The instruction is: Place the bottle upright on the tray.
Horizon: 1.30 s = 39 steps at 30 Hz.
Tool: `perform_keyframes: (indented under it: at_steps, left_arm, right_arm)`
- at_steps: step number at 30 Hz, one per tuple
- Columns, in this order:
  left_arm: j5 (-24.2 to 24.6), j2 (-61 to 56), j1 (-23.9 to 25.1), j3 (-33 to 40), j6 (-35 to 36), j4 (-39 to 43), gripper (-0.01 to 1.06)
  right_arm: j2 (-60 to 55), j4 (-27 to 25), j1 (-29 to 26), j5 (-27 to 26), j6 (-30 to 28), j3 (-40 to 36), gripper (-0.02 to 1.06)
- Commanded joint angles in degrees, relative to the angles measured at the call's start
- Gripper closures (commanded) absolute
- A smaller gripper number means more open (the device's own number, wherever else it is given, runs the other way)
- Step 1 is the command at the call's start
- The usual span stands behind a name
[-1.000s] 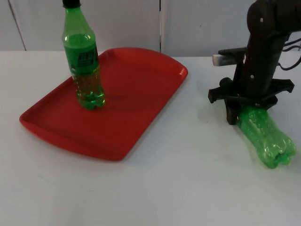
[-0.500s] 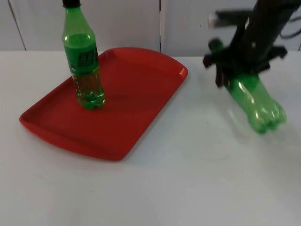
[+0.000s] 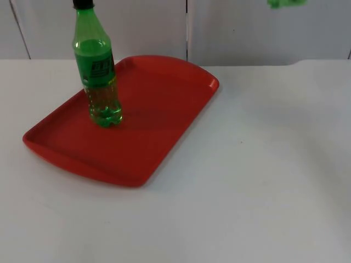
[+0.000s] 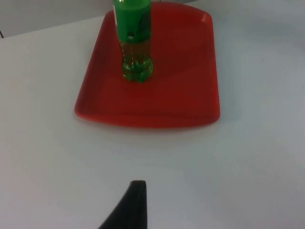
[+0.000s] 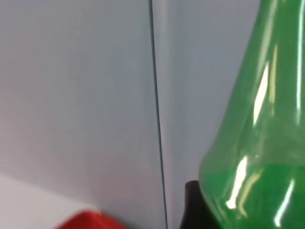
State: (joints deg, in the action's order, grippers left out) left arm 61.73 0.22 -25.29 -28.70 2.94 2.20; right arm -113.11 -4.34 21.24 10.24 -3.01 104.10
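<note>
While the white worktop (image 3: 247,181) runs back to a grey partition wall (image 3: 241,30) with a dark vertical seam in it, a red tray (image 3: 159,98) lies slantwise on the worktop's left half, one short end near the far edge and the other toward the left edge. On the tray, in its far-left part, a green soda bottle (image 3: 97,76) with a black cap and a label stands upright; a little pale liquid sits in its base. The left wrist view shows that standing bottle (image 4: 134,40) on the tray (image 4: 181,95) from across bare worktop (image 4: 228,171), with one black fingertip of the left gripper (image 4: 131,205) well apart from the tray; how its jaws stand I cannot tell. A second green bottle (image 3: 286,3) is off the worktop altogether: in the top view only a green scrap of it shows, high in front of the wall above the worktop's far right part. In the right wrist view that lifted bottle (image 5: 257,143) looms close, its clear green body narrowing toward one end, with a black part of the right gripper (image 5: 193,205) against it, the wall seam beside it and a corner of the red tray (image 5: 83,220) beyond. The right jaws hold it.
</note>
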Motion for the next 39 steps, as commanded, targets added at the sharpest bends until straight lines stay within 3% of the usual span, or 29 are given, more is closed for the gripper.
perform_keyframes:
  at_steps: [1,14,22,26,34,38,39]
  left_arm:
    - [-0.17,-0.22,-0.36,0.29,-0.15,-0.24,0.0]
    - [-0.17,-0.22,-0.36,0.29,-0.15,-0.24,0.0]
    - [-0.17,-0.22,-0.36,0.29,-0.15,-0.24,0.0]
    - [-0.17,-0.22,-0.36,0.29,-0.15,-0.24,0.0]
    - [-0.17,-0.22,-0.36,0.29,-0.15,-0.24,0.0]
    - [-0.17,-0.22,-0.36,0.29,-0.15,-0.24,0.0]
    - [-0.17,-0.22,-0.36,0.29,-0.15,-0.24,0.0]
  right_arm:
    - [0.7,-0.94,0.31,-3.92,-0.45,0.16,1.05]
    - [0.57,0.18,4.13,-16.89,-2.59,0.16,1.05]
    - [-0.69,2.19,6.58,-22.18,-2.26,0.16,1.05]
    - [-3.65,2.92,9.91,-29.45,-1.7,0.16,1.05]
    - [-9.6,2.8,11.28,-37.39,-2.78,0.16,1.05]
    - [-12.87,2.7,11.28,-40.64,3.01,0.16,1.05]
    - [-13.99,2.7,11.28,-43.73,4.16,0.16,1.05]
